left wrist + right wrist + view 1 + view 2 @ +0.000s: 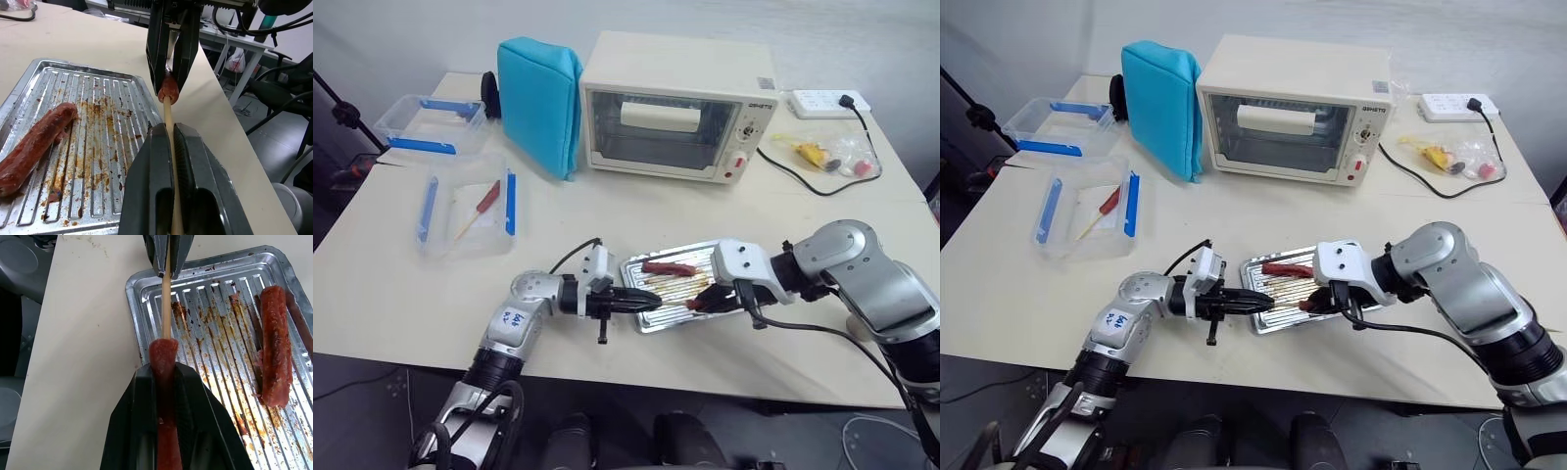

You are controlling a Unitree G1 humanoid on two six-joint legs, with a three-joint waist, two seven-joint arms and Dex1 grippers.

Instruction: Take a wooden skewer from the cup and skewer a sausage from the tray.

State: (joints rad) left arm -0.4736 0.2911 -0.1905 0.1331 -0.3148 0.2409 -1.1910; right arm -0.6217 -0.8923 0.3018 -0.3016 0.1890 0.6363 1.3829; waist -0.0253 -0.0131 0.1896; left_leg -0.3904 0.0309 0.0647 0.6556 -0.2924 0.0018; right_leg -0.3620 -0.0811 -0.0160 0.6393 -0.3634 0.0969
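Note:
My left gripper (651, 299) is shut on the wooden skewer (168, 112) and points level across the silvery tray (215, 308). The skewer's tip is inside the reddish sausage (164, 357). My right gripper (164, 369) is shut on that sausage and holds it just above the tray's front part. The two grippers face each other, a short length of bare stick between them. A darker sausage (669, 267) lies on the tray's far side. The cup is out of view.
A toaster oven (671, 108) and a blue cloth cover (538, 103) stand at the back. Two clear boxes with blue clips (470, 206) (431, 122) sit at the far left. A power strip (827, 101) lies at the back right. The tray is close to the table's front edge.

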